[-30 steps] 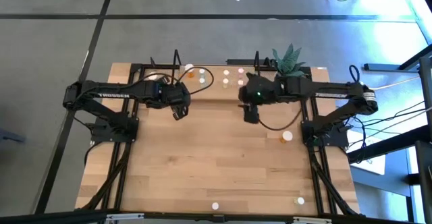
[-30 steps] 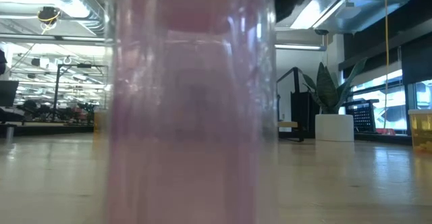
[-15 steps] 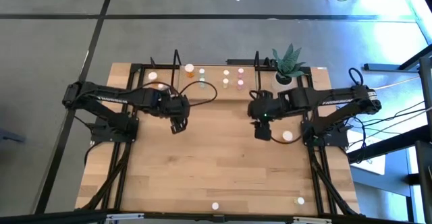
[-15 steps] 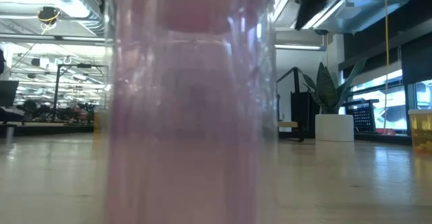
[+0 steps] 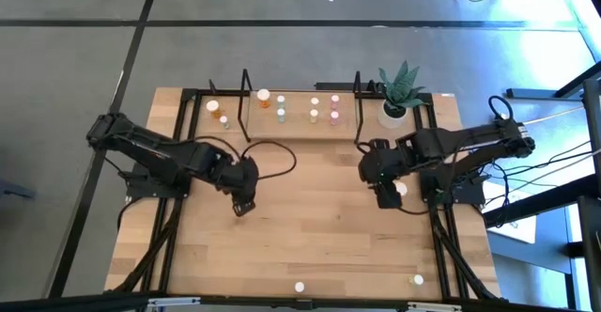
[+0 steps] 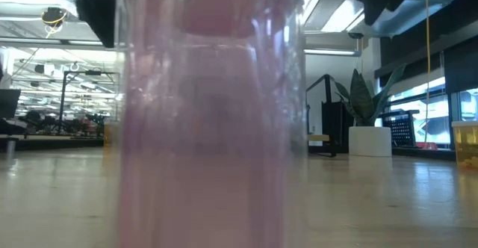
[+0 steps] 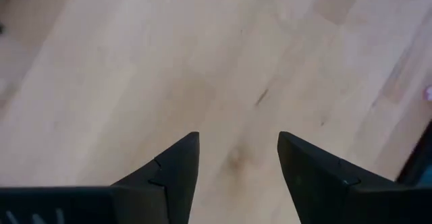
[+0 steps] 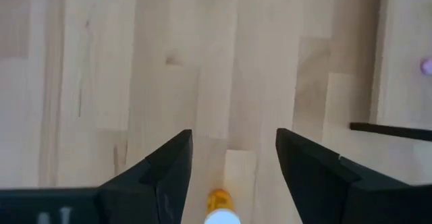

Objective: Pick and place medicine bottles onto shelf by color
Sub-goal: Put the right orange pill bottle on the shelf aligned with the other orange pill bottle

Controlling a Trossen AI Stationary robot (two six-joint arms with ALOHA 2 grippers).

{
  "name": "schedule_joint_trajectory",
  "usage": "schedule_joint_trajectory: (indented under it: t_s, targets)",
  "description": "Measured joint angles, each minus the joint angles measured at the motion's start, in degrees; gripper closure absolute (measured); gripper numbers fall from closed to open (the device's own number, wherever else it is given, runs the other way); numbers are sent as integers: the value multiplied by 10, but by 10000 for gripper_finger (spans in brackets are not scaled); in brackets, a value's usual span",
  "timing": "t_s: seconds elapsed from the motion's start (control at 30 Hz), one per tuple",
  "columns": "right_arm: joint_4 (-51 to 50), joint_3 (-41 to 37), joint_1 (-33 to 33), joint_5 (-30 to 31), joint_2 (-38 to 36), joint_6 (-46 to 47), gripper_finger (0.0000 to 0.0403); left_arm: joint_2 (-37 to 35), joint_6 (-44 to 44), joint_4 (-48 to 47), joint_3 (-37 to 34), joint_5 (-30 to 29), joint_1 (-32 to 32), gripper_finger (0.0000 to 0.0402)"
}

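Right gripper (image 5: 387, 197) high over the table (image 5: 310, 227) on its right side, fingers spread wide and empty; orange bottle (image 8: 219, 209) with white cap lying between the fingertips in the right wrist view, seen from above as a white cap (image 5: 401, 190) just beside the gripper. Left gripper (image 5: 241, 205) over bare wood left of centre, fingers likewise apart, holding nothing. Shelf (image 5: 299, 124) at the far edge, carrying several bottles; pink bottle (image 6: 209, 113) standing close against the low camera.

Both grippers (image 5: 242, 206) (image 5: 386, 197) seemingly nearer now.
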Motion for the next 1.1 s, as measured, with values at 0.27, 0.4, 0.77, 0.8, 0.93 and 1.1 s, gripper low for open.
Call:
schedule_joint_trajectory:
  t_s: [0.27,0.4,0.77,0.8,0.93,1.1]
  targets:
    - [5,0,18,0,-3,-38,187,-16,-171,-104,0,-50,-9,208]
    - [25,0,18,0,-3,-35,187,-62,-183,-123,0,-55,0,208]
    - [32,0,21,2,-3,91,187,-207,-151,-148,0,-106,26,208]
    - [32,0,25,-2,-3,98,187,-210,-134,-143,0,-104,26,208]
    - [50,0,52,-44,-3,85,187,-204,-32,-100,0,-93,15,208]
    - [25,0,80,-41,-3,118,187,-182,73,-9,0,-91,-5,208]
